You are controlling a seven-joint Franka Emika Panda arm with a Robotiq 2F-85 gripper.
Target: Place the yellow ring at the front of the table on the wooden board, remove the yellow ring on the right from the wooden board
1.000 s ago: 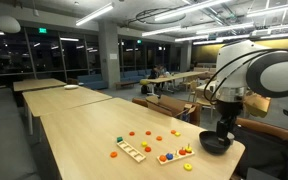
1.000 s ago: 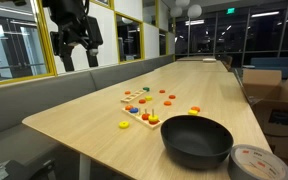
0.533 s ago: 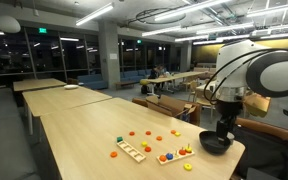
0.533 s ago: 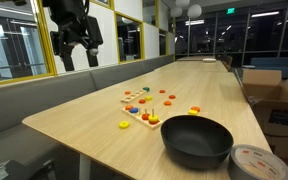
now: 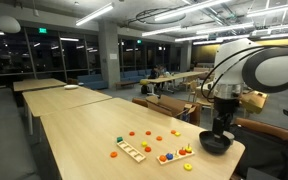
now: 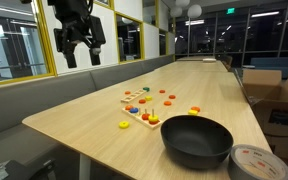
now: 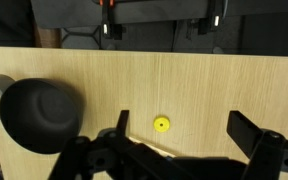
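A small yellow ring point(image 7: 161, 124) lies flat on the table near its front edge; it shows in both exterior views point(image 5: 188, 166) point(image 6: 124, 125). The wooden board point(image 6: 141, 112) with upright pegs and coloured rings lies mid-table and also shows in an exterior view point(image 5: 132, 151). A yellowish ring point(image 6: 152, 120) sits on the board's peg nearest the bowl. My gripper point(image 7: 184, 130) is open and empty, high above the table in both exterior views point(image 6: 81, 47) point(image 5: 220, 125), with the front yellow ring below, between its fingers in the wrist view.
A black bowl point(image 6: 197, 140) stands at the table's end, also in the wrist view point(image 7: 39, 112). A tape roll point(image 6: 252, 162) lies beside it. Loose orange and red rings point(image 5: 144, 134) lie around the board. A cardboard box point(image 6: 280, 100) stands beside the table.
My gripper has shifted slightly sideways high above the table. The rings, board and bowl have not moved.
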